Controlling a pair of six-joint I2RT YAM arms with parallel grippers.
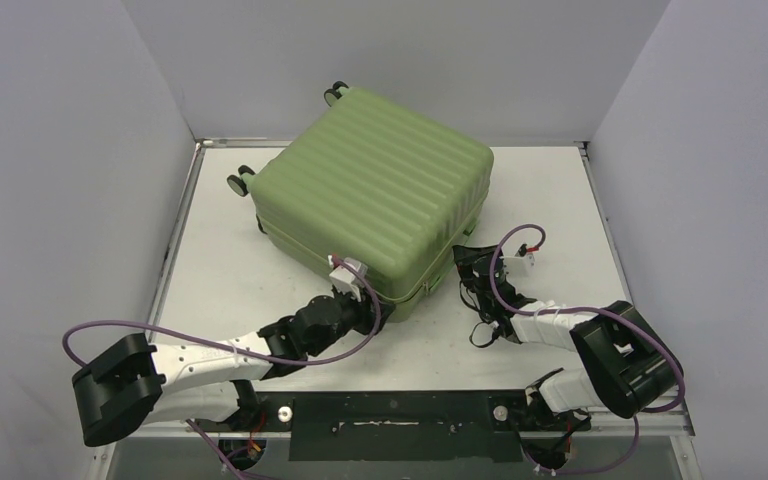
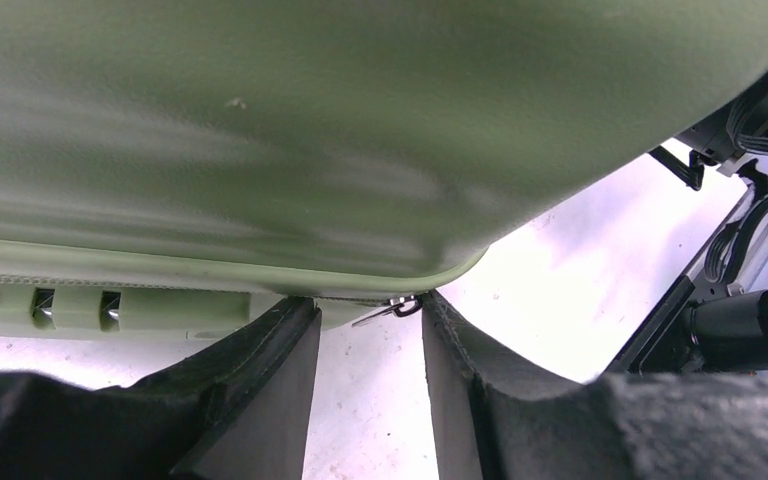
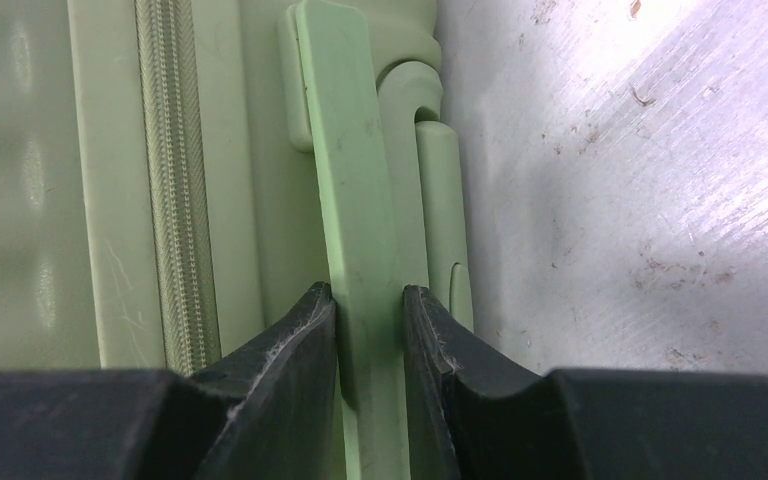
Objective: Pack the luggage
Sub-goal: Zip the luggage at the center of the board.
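The luggage (image 1: pixel 380 190), a big light-green ribbed hard-shell suitcase, lies flat and closed across the table, its black wheels at the far left. My left gripper (image 1: pixel 375 308) is at its near corner, low by the seam. In the left wrist view the shell (image 2: pixel 360 120) fills the top, and my left gripper (image 2: pixel 365 305) is open, with a small metal zipper pull (image 2: pixel 395 308) at its right fingertip. My right gripper (image 1: pixel 465 268) is at the suitcase's right side. There my right gripper (image 3: pixel 370 295) is shut on the green side handle (image 3: pixel 345 150), next to the closed zipper (image 3: pixel 170 200).
The white table (image 1: pixel 580 200) shows bare surface to the right of and in front of the suitcase. Grey walls close in the back and both sides. Purple cables (image 1: pixel 520 235) loop off both arms.
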